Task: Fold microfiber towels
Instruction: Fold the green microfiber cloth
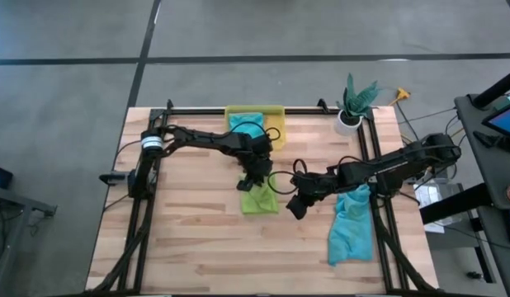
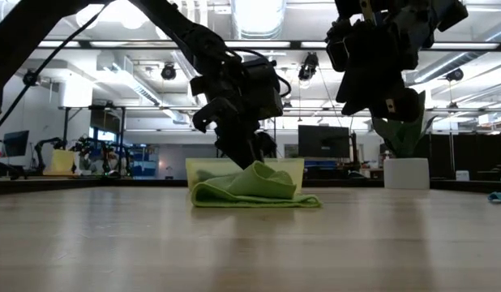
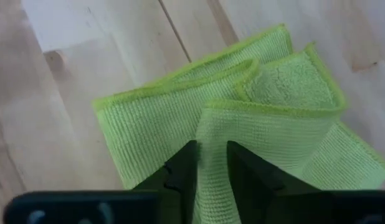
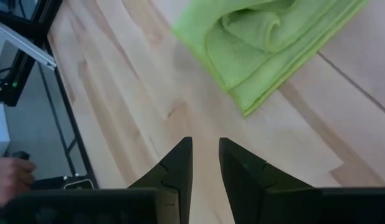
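Lime towel: folded lime-green microfiber towel [image 1: 260, 199] lies at centre of my high view, on the pale wooden table [image 1: 189, 239].
Left wrist view: I see a fold of it pinched between the left gripper [image 3: 211, 163] fingers; the high view hides this.
Low view: left arm slants down onto the towel; right gripper [image 2: 394, 97] hangs clear above.
Right gripper: narrow gap, holding nothing.
Teal towel: teal cloth [image 1: 350, 223] drapes at lower right.
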